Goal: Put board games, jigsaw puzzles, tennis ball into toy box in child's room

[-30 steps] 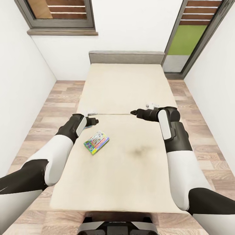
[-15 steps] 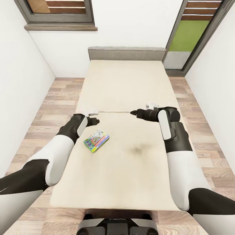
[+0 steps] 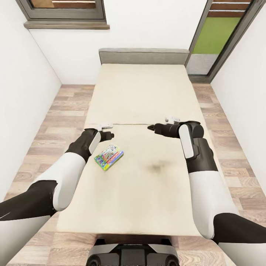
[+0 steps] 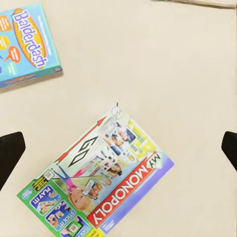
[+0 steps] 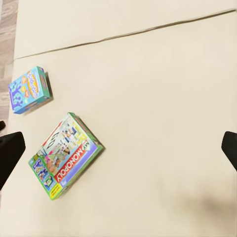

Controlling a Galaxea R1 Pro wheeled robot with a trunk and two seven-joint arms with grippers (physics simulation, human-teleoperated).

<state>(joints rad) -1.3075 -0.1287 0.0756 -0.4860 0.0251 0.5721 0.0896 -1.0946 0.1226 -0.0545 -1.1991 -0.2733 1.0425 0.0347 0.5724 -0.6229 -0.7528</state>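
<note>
step: collecting the board games off the bed (image 3: 140, 92) | left pincer (image 3: 108, 133) spread wide, empty, poised above the Monopoly box (image 3: 108, 159); Balderdash box (image 4: 27, 44) lies near it | right pincer (image 3: 151, 127) apparently open, empty | next, I judge: lower left, grip Monopoly by an edge | containers: toy box unseen

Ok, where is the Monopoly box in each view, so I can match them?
Head view: Monopoly box on the bed, just inboard of the left forearm.
Left wrist view: lower centre.
Right wrist view: lower left.
Shared landmark: the mattress seam, also.
</note>
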